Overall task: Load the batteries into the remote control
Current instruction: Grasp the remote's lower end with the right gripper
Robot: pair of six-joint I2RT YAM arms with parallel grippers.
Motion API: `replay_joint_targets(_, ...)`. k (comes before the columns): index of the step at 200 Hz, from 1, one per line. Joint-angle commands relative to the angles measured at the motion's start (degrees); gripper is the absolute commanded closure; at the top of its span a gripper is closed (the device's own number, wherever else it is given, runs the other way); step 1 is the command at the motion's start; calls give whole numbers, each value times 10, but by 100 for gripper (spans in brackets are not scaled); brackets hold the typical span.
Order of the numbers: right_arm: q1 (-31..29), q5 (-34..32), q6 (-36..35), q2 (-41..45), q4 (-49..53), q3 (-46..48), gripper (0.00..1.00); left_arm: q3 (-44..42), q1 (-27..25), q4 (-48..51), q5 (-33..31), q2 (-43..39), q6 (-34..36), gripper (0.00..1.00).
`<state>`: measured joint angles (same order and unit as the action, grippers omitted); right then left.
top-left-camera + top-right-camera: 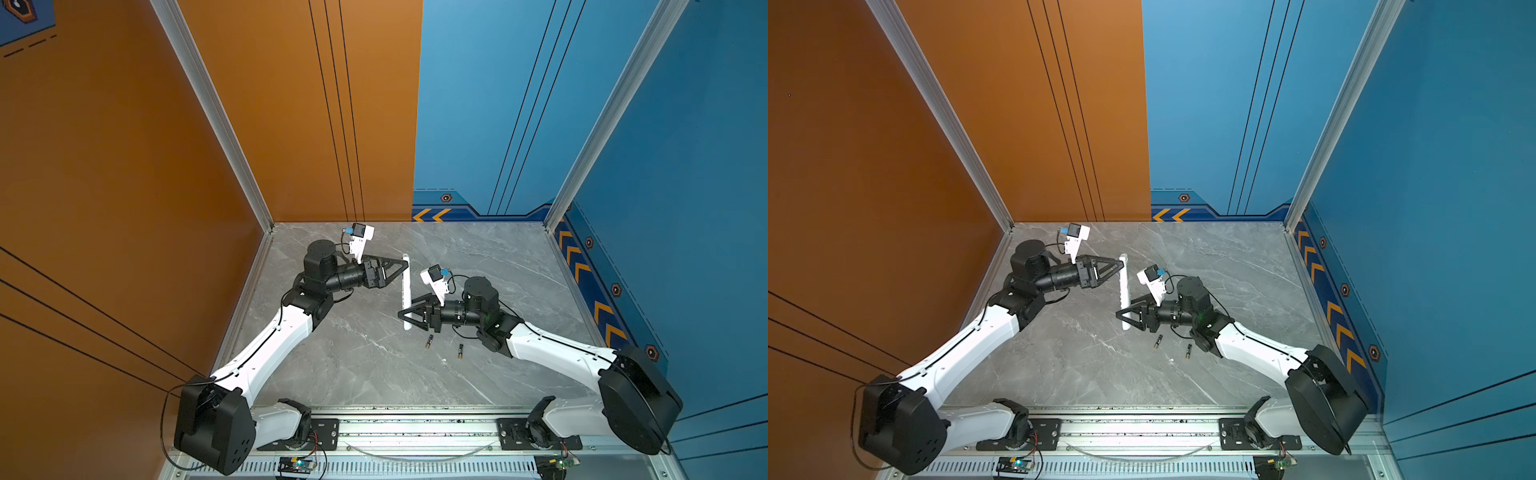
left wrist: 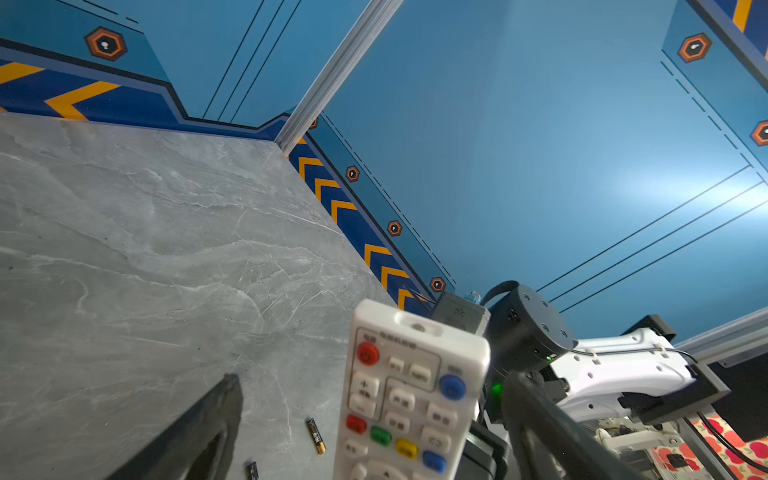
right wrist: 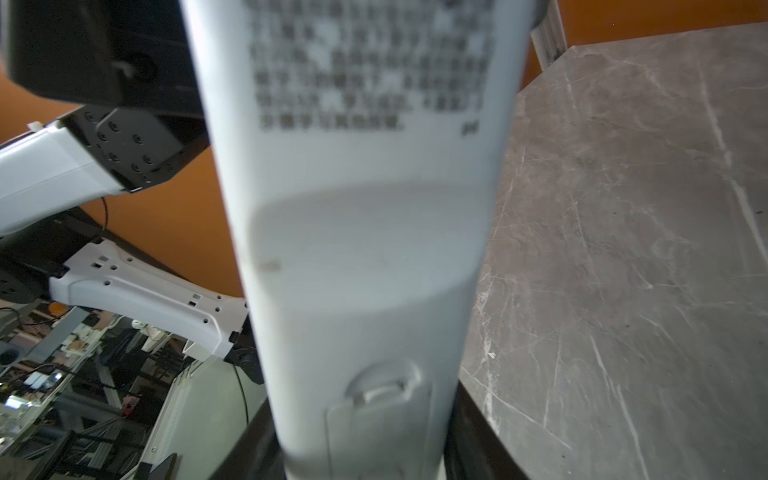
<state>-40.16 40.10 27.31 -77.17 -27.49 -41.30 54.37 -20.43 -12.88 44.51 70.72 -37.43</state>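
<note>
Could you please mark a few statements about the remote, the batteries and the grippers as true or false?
1. Both batteries lie on the table. True.
2. The remote lies flat on the table. False: the right gripper holds it by its near end, turned on edge.
3. The left gripper is open, its fingers clear of the remote. True.
4. The remote's battery cover is off. False: the right wrist view shows it in place on the back.
</note>
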Motion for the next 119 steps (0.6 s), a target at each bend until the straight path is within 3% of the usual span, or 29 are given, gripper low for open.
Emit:
replay_joint_targets(1, -17, -73, -56, 22, 71, -26, 100, 12, -7, 58, -63, -35, 38, 2)
replay_joint_targets(33, -32, -156, -97, 25, 140, -47, 100, 28, -41, 135, -157, -58, 75, 2)
replay_joint_targets(74, -42, -219, -96, 29, 154, -50, 100, 43, -68, 193, -254, -67, 84, 0)
replay_joint_targets(119, -70, -294, -101, 39, 156, -48, 100, 64, -89, 210, -303, -60, 80, 5)
